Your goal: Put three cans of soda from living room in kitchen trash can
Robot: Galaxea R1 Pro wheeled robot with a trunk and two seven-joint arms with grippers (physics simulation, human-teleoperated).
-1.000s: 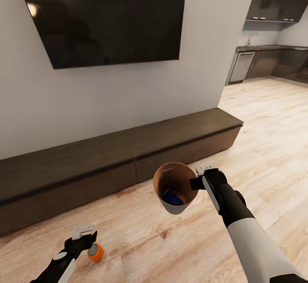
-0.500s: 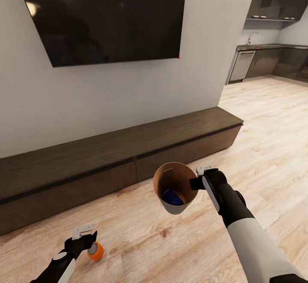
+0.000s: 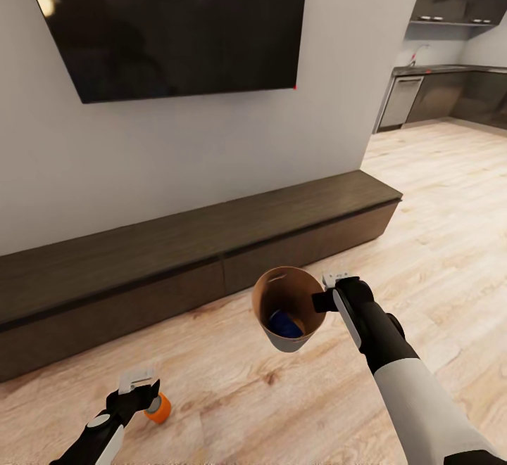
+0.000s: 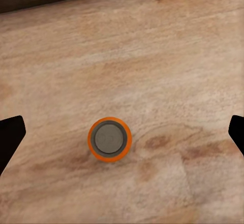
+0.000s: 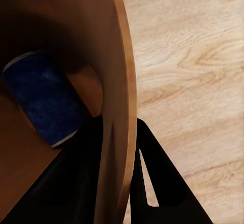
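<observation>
We see the trash can (image 3: pixel 289 310) held off the floor by our right end effector (image 3: pixel 324 301), whose fingers (image 5: pixel 152 178) pinch the rim wall, one inside and one outside. A dark blue soda can (image 3: pixel 284 323) lies at its bottom, partly hidden by the wall. An orange soda can (image 3: pixel 159 408) stands upright on the plank floor (image 3: pixel 436 240), half covered by our left end effector (image 3: pixel 141 396); its fingers (image 4: pixel 10 135) are spread wide, apart from the can. Behind runs the low dark cabinet (image 3: pixel 176 254).
</observation>
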